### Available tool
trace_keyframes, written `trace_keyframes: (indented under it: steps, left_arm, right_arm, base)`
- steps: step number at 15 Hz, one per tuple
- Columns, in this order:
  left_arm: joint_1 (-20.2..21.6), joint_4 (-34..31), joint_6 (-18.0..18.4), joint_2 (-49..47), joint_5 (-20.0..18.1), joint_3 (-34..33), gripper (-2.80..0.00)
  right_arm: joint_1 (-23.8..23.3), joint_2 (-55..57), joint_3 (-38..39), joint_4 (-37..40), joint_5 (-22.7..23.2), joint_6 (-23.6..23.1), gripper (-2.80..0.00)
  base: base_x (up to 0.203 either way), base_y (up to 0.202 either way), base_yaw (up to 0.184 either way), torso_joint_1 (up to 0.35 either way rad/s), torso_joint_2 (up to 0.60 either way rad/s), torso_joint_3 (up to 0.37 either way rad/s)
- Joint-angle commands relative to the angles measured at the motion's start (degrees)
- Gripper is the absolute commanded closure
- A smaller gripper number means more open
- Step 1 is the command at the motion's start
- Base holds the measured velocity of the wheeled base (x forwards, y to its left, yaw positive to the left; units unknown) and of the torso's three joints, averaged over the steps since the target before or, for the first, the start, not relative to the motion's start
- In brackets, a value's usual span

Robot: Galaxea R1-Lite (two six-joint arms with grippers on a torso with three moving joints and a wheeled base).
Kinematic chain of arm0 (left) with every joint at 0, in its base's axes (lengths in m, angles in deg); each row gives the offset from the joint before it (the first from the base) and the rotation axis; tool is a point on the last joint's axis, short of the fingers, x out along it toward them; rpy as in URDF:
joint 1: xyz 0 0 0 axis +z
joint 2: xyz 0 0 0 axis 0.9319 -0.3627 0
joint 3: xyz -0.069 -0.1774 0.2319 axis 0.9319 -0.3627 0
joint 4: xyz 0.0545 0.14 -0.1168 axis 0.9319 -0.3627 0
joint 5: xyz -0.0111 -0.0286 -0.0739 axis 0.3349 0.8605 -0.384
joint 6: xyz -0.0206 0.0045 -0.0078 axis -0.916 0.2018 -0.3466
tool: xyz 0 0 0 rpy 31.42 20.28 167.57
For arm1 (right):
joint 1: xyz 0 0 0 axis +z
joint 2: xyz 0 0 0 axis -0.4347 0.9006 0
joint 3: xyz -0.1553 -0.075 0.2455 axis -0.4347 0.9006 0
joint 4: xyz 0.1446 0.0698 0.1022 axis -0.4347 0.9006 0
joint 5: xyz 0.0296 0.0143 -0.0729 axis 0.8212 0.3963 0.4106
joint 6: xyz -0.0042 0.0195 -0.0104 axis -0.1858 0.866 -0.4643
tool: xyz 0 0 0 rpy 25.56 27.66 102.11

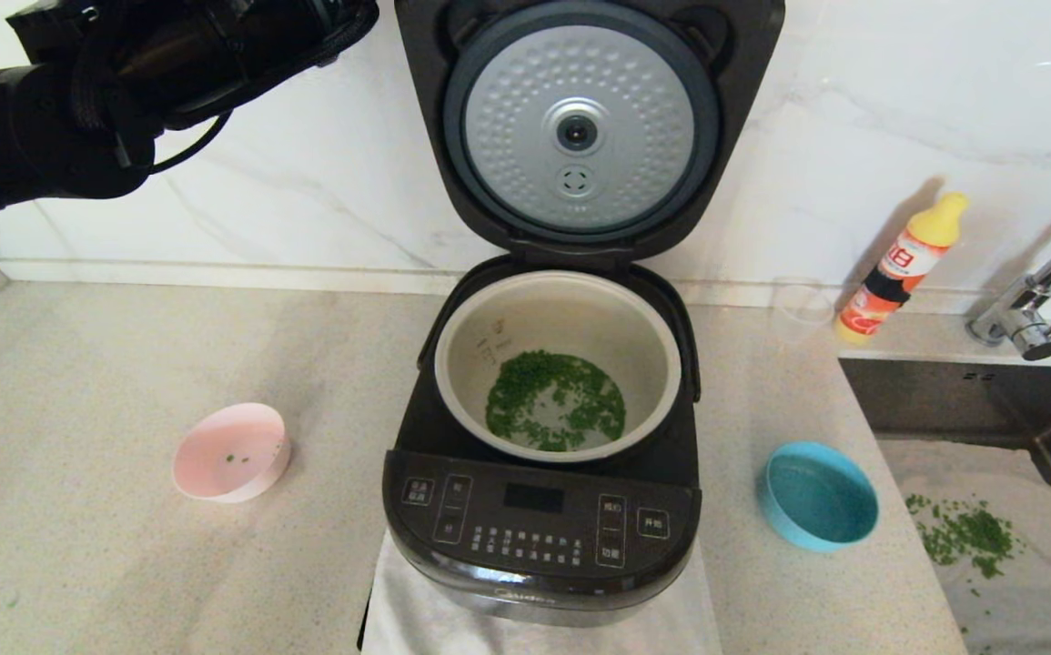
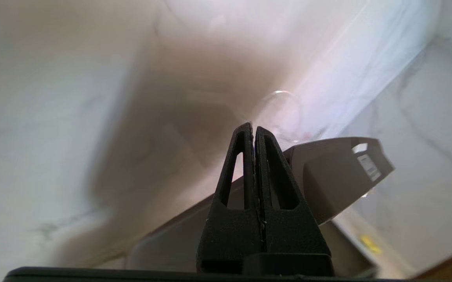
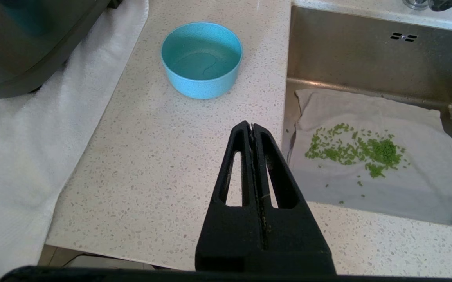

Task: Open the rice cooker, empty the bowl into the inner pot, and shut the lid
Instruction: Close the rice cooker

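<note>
The black rice cooker (image 1: 539, 537) stands open at the counter's middle, its lid (image 1: 580, 127) upright with the dimpled silver disc facing me. Green bits (image 1: 554, 400) lie on the floor of the inner pot (image 1: 561, 314). A pink bowl (image 1: 232, 452) left of the cooker holds only a few green specks. On the right sits an empty blue bowl (image 1: 818, 496) (image 3: 201, 58). My left arm (image 1: 125, 73) is raised at the upper left; its gripper (image 2: 253, 127) is shut on nothing, near the lid's back (image 2: 335, 176). My right gripper (image 3: 251, 125) hangs shut and empty over the counter, short of the blue bowl.
A white towel (image 1: 416, 609) lies under the cooker. The sink (image 1: 971, 400) at the right holds a cloth strewn with green bits (image 3: 366, 150). An orange bottle (image 1: 903, 268), a clear cup (image 1: 803, 305) and a faucet (image 1: 1025, 309) stand by the back wall.
</note>
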Motion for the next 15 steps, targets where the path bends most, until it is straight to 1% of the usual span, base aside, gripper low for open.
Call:
trace_keyframes:
  steps: [1, 5, 8, 9, 12, 15]
  left_arm:
    - [-0.01, -0.3, -0.54, 0.18, -0.6, -0.02, 0.0]
    - [-0.01, -0.58, -0.64, 0.68, -1.31, -0.19, 0.0]
    - [-0.01, -2.44, -0.54, 1.31, -1.62, -0.21, 0.0]
    - [-0.05, -3.97, -0.4, 1.68, -2.01, -0.28, 0.0]
    - [-0.01, -9.32, 0.11, 3.17, -6.03, -0.28, 0.0]
    - [-0.01, -12.05, 0.46, 3.7, -6.84, -0.28, 0.0]
  right_arm:
    - [0.02, -0.01, 0.0, -0.01, 0.05, -0.1, 0.0]
    - [0.02, -0.01, 0.0, -0.01, 0.05, -0.01, 0.0]
    - [0.02, -0.01, 0.0, -0.01, 0.05, -0.06, 0.0]
    - [0.02, -0.01, 0.0, -0.01, 0.05, -0.01, 0.0]
    - [0.02, -0.01, 0.0, -0.01, 0.05, -0.01, 0.0]
    - [0.02, -0.01, 0.0, -0.01, 0.05, -0.1, 0.0]
  base:
    - [0.0, 0.0, 0.0, 0.0, 0.0, 0.0]
    - [0.0, 0.0, 0.0, 0.0, 0.0, 0.0]
    - [0.0, 0.0, 0.0, 0.0, 0.0, 0.0]
    - [0.0, 0.0, 0.0, 0.0, 0.0, 0.0]
    - [0.0, 0.0, 0.0, 0.0, 0.0, 0.0]
    - [0.0, 0.0, 0.0, 0.0, 0.0, 0.0]
